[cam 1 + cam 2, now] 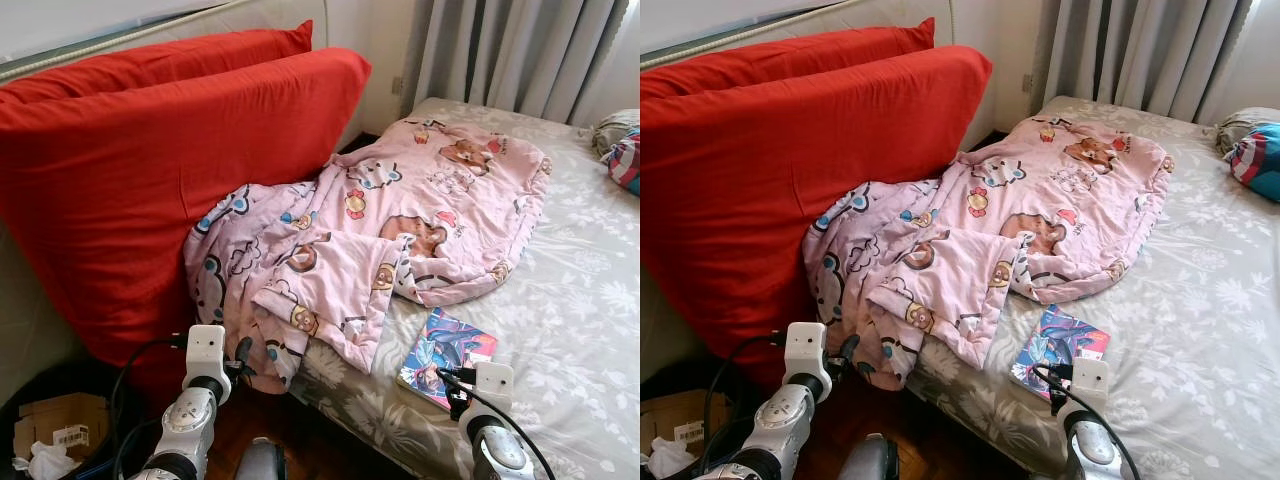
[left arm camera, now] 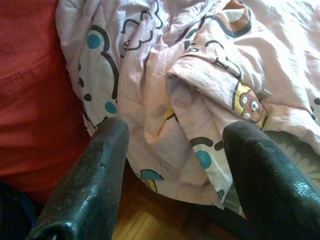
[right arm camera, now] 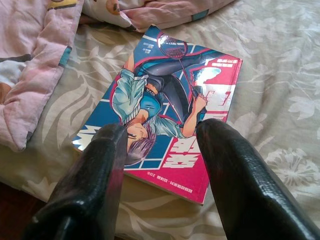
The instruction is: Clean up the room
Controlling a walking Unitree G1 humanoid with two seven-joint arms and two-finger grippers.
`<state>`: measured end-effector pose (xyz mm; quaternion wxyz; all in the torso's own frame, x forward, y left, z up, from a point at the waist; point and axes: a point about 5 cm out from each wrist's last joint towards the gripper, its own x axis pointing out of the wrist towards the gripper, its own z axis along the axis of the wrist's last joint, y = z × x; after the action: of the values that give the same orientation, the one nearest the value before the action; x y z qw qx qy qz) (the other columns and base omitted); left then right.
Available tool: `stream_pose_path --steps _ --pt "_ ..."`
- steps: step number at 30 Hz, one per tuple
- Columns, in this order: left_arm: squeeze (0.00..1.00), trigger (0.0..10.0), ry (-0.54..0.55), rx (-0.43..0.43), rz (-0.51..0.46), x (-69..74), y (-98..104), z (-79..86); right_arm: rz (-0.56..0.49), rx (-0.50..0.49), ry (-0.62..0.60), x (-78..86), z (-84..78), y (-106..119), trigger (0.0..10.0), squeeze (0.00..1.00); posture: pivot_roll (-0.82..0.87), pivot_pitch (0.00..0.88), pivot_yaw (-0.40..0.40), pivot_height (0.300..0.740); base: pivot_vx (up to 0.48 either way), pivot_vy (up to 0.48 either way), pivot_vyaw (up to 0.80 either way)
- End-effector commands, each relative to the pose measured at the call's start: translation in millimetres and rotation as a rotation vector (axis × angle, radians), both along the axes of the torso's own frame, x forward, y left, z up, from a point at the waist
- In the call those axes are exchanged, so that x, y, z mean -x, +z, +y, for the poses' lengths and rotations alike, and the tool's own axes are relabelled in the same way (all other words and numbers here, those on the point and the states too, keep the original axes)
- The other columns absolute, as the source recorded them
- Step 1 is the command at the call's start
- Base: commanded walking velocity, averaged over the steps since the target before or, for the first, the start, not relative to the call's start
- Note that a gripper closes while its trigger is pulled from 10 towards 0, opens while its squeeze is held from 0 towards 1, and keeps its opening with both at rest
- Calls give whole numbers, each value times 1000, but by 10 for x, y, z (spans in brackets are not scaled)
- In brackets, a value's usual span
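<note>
right gripper (image 3: 160, 165) | jaws released, straddling comic book (image 3: 165, 105) at bed (image 1: 580, 300) edge, 5 o'clock, likely lining up a pickup | left gripper (image 2: 175, 165) | jaws released, facing pink blanket (image 1: 400, 220) hanging off at 7 o'clock | red pillows (image 1: 150, 150) at 10 o'clock

Red pillows (image 1: 150, 170), pink cartoon-bear blanket (image 1: 400, 220), grey floral bedsheet (image 1: 570, 300), blue-and-pink comic book (image 3: 165, 110)

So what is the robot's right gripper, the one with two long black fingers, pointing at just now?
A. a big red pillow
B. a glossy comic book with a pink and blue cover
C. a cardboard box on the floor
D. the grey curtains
B: the right gripper, open, hovers over the glossy comic book that lies flat on the grey flowered bedsheet.
</note>
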<state>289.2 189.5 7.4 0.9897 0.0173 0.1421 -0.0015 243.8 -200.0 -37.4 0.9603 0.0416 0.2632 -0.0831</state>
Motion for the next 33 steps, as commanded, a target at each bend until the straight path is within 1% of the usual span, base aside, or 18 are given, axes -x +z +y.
stream_pose_path --steps 1,21,26,33 --pt "0 10000 9 7 20 -2 -10 32 2 2 10 -21 11 10 10000 0 52 0 16 641 0 0 0" --pt "0 10000 -1 10 -2 -31 22 -16 13 -2 8 -26 11 7 10000 0 51 0 20 641 259 0 0" --pt "0 10000 -1 5 -26 -50 57 0 3 -10 5 -46 17 22 10000 0 49 0 23 641 0 0 0" --pt "0 10000 -5 5 -23 -35 45 9 -17 -14 -9 -49 6 35 10000 0 47 0 26 641 0 0 0"
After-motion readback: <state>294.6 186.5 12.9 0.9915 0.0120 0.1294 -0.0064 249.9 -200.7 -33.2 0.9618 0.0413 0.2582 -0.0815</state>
